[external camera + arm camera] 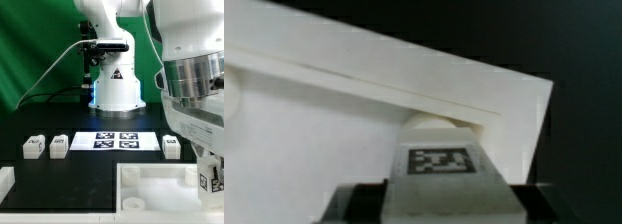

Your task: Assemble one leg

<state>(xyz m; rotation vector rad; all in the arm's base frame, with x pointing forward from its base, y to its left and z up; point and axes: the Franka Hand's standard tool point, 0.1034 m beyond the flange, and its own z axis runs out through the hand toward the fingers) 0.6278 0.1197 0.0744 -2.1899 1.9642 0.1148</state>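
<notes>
In the wrist view my gripper (441,206) is shut on a white leg (441,165) with a black-and-white tag on its face. The dark fingers (367,200) press on both its sides. The leg's narrow end touches or sits just over a corner of the large flat white panel (331,100), inside its raised rim. In the exterior view the gripper (208,180) hangs low at the right over the panel (150,171). Three more legs lie on the black table: two at the exterior view's left (33,147) (58,147) and one at the right (172,147).
The marker board (116,140) lies between the loose legs, in front of the robot base (115,90). A white block (5,181) shows at the left edge. My arm's large white links (190,70) fill the right of the exterior view.
</notes>
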